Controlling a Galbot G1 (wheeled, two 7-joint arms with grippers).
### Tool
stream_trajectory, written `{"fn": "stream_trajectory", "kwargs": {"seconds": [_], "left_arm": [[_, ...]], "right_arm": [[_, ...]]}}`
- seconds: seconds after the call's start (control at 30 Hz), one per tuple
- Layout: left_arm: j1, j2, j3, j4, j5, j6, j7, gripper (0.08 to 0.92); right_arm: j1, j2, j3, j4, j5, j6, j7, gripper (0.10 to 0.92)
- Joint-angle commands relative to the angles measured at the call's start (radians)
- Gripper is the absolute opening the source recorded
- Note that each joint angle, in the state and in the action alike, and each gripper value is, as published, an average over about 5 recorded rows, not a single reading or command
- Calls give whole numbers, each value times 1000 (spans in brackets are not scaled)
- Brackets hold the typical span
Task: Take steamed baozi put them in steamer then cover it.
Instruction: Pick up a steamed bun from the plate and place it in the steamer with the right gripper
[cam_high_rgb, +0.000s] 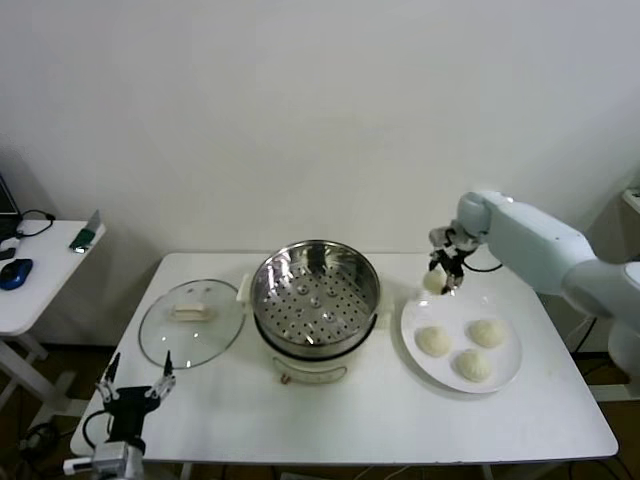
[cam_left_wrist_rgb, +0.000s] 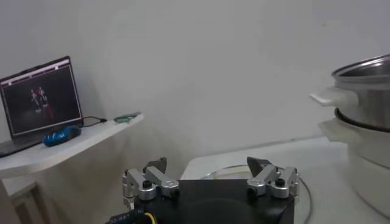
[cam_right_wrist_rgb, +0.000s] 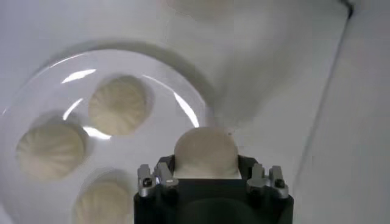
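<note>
One steamed baozi (cam_right_wrist_rgb: 205, 152) is clamped between the jaws of the right gripper (cam_high_rgb: 441, 277) and held above the far rim of the white plate (cam_high_rgb: 505, 377), where three more buns (cam_high_rgb: 433, 341) lie. Each is seen as round, cream-white and faintly pleated. They are judged soft, light and easily dented, so a gentle hold across the sides is advised. The steamer (cam_high_rgb: 315, 296) stands uncovered at mid-table, with the glass cover (cam_high_rgb: 191, 322) beside it. The left gripper (cam_high_rgb: 134, 387) is parked near the table's front corner, spread wide and empty.
</note>
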Motion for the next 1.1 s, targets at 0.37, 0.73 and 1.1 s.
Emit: {"fn": "stream_trajectory", "kwargs": {"seconds": [0.37, 0.73, 1.1], "left_arm": [[15, -6, 18, -8, -4, -7, -4, 823], [43, 2, -16, -39, -9, -9, 5, 823], [65, 11, -34, -47, -18, -17, 9, 823]], "right_arm": [[306, 272, -129, 209, 32, 272, -74, 687], [103, 416, -30, 184, -317, 378, -33, 687], [-42, 437, 4, 129, -444, 386, -8, 694]]}}
